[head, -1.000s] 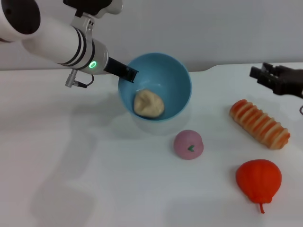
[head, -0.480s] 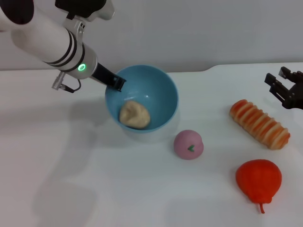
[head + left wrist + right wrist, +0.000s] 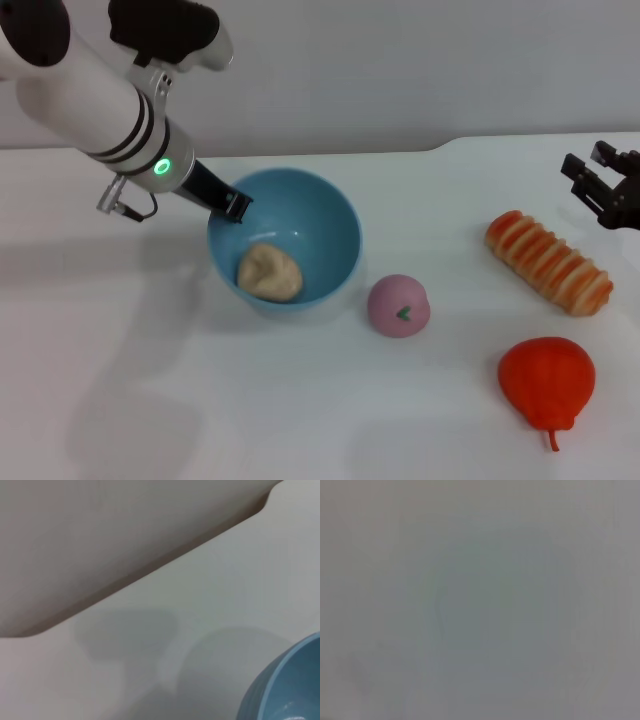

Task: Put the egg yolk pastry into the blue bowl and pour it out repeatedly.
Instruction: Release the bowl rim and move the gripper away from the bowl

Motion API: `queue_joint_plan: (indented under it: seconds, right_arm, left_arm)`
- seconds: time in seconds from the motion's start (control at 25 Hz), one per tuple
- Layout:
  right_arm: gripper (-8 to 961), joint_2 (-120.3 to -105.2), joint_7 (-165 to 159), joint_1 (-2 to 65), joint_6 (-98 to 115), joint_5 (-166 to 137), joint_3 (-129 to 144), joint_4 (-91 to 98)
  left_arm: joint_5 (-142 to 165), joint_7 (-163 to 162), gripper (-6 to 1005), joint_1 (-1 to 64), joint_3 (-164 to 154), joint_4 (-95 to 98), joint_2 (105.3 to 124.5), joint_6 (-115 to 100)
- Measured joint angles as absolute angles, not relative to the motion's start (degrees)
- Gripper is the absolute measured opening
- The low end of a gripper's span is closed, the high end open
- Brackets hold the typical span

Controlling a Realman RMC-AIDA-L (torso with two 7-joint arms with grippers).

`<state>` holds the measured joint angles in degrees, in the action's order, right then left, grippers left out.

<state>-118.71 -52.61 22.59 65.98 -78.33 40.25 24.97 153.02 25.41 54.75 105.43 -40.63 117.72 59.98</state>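
Left pincer (image 3: 236,205): clamped on blue bowl (image 3: 330,225) rim.
Right pincer (image 3: 596,180): idle, well apart; fingers spread, empty.
Egg yolk pastry (image 3: 269,272): inside bowl, just below left pincer.
Change: bowl has come lower and nearer, now less tilted, close to tabletop (image 3: 200,400).
Count: one bowl, one pastry, one pink bun (image 3: 398,305), one striped bread (image 3: 548,262), one orange fruit (image 3: 546,380).

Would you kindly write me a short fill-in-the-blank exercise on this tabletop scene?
1. The egg yolk pastry lies inside the ____ bowl.
2. The left gripper grips the blue bowl at its ____.
3. The pink bun bears a ____ mark.

Missing words: blue; rim; green
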Motion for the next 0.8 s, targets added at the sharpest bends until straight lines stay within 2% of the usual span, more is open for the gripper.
queue_joint_plan:
  seconds: [0.8]
  right_arm:
    - [401,-118.56,-52.74,22.54,65.62,-76.20,39.99,24.61]
  left_arm:
    - [152.57,24.61,-1,51.90,103.29,-37.32,118.33,55.74]
